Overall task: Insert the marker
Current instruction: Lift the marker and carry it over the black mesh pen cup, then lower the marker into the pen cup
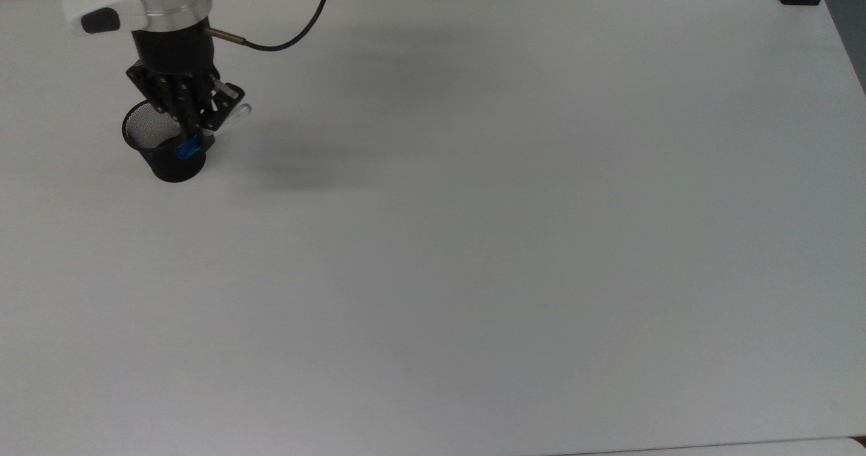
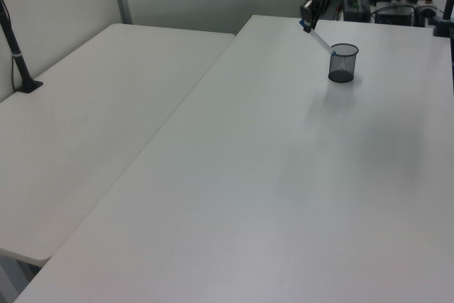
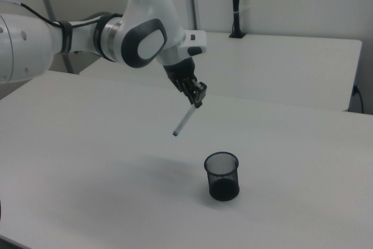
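Top view: your gripper [image 1: 191,133] hangs over the top view's right side of the black mesh cup [image 1: 164,143], fingers clamped on the marker [image 1: 196,142]; the blue cap shows against the cup's near wall, the pale barrel pokes out toward the top view's right. The white table [image 1: 473,239] is bare around it. Left view: the gripper [image 2: 306,25] holds the marker [image 2: 319,39] by its upper, capped end, barrel slanting down toward the cup [image 2: 342,62], lower tip at about rim height and apparently off the left view's left edge of it. Right view: the gripper [image 3: 199,98] carries the marker [image 3: 185,121] tilted, well above the table and raised clear of the cup [image 3: 222,176], the small blue tip pointing down and toward the right view's left, away from the cup's mouth. Judgement: the marker is in the air, not yet in the cup. You risk a miss because the slant leaves the lower tip offset from the opening; let go here and it would likely strike the rim or fall outside. Lowering without straightening could catch the rim and tip the light cup over.
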{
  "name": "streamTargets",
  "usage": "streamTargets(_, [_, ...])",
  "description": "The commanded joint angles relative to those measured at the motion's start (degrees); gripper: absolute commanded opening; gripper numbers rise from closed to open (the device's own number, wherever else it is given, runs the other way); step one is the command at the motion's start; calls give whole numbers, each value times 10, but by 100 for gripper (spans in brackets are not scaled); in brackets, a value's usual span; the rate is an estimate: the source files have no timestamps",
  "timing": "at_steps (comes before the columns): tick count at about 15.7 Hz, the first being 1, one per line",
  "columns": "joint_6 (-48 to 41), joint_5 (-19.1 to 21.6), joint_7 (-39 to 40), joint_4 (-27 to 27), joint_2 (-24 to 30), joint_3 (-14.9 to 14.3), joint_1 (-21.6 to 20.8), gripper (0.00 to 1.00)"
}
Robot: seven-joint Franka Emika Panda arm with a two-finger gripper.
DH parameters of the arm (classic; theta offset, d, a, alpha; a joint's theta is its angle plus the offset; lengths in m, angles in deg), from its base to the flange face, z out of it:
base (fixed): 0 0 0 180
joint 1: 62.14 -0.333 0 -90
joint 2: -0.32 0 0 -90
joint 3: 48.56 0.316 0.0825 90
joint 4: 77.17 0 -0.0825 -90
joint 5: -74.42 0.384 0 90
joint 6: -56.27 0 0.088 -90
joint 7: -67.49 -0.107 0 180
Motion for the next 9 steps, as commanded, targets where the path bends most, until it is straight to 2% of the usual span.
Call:
streamTargets(1, [76,-7,7,-44,29,0,22,9])
streamTargets(4, [103,-10,9,-57,30,-1,43,9])
streamTargets(9, [175,-25,9,-116,41,-1,65,9])
